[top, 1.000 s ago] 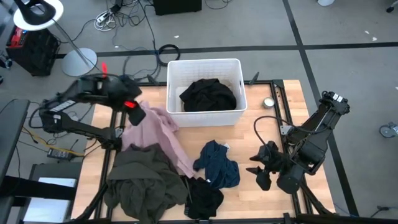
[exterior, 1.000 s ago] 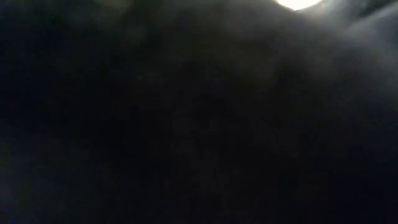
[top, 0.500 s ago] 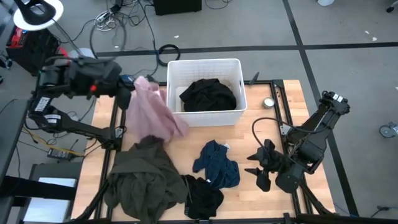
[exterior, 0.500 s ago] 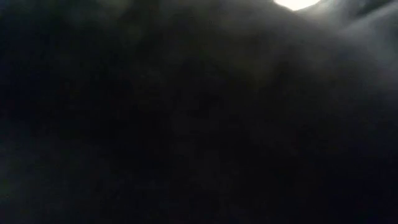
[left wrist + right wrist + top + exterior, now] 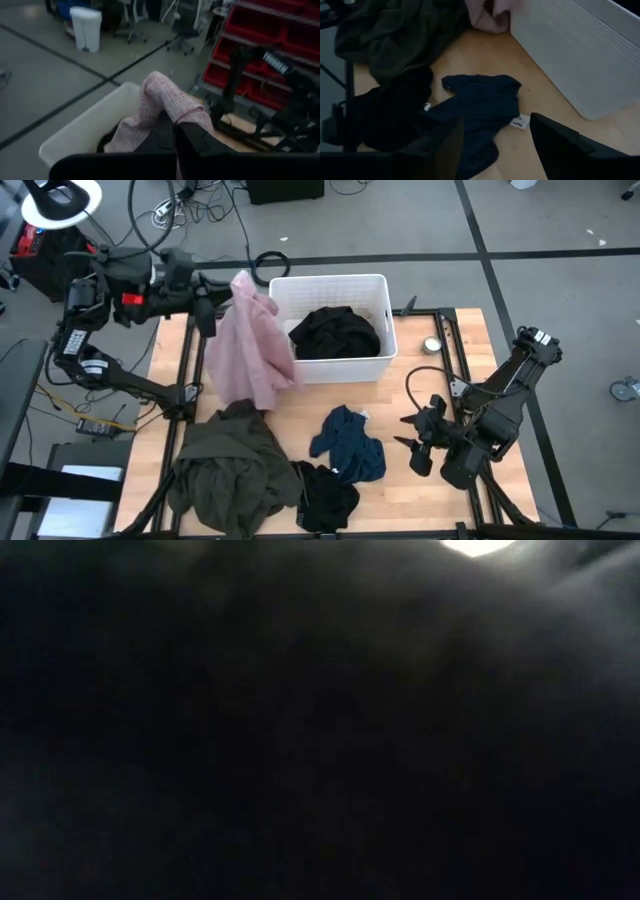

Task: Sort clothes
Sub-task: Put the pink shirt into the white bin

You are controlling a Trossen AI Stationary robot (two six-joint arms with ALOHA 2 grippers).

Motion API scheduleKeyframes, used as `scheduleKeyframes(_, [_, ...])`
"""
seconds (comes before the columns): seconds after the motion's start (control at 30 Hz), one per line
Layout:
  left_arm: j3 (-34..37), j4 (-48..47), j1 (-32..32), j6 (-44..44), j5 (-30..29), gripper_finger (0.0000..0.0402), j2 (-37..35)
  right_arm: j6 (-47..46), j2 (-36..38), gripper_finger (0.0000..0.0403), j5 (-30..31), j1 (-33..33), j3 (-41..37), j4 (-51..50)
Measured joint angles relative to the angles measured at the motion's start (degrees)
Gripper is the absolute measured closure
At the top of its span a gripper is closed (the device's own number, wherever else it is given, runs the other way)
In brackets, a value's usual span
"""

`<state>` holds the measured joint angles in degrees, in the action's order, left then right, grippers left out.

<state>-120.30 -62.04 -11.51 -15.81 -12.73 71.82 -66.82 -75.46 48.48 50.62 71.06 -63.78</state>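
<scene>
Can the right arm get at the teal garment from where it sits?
Probably yes. The right gripper hangs open just beside the teal garment, with only bare table between them. The left gripper is away by the bin, holding the pink garment.

A bin sits at the table's far edge with a garment inside. Left of it, another garment hangs from the left gripper. Near the front edge lie three garments: one left, one centre, one between them. The right gripper rests right of these.
</scene>
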Motion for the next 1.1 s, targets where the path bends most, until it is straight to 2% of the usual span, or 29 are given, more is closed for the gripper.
scheduleKeyframes(0.3, [-14.85,7.50,-0.52,5.53,7.20,0.0401,10.55,-8.03,0.22,0.0174,0.06,1.37,-7.12,3.47])
scheduleKeyframes(0.47, [-13.25,25.00,-1.68,9.14,9.21,0.0401,12.94,-8.55,0.26,0.0174,0.41,1.52,-9.53,7.08])
scheduleKeyframes(0.77, [-13.50,53.59,-6.09,9.57,10.70,0.0401,20.37,-8.48,0.25,0.0174,2.48,1.39,-13.07,14.95])
scheduleKeyframes(0.97, [-13.50,77.46,-8.88,6.50,10.55,0.0401,25.98,-5.99,0.24,0.0174,2.77,1.39,-14.96,21.24])
scheduleKeyframes(1.1, [-13.48,89.60,-10.95,3.24,10.51,0.0401,29.40,-4.53,0.22,0.0174,2.91,1.39,-16.07,24.60])
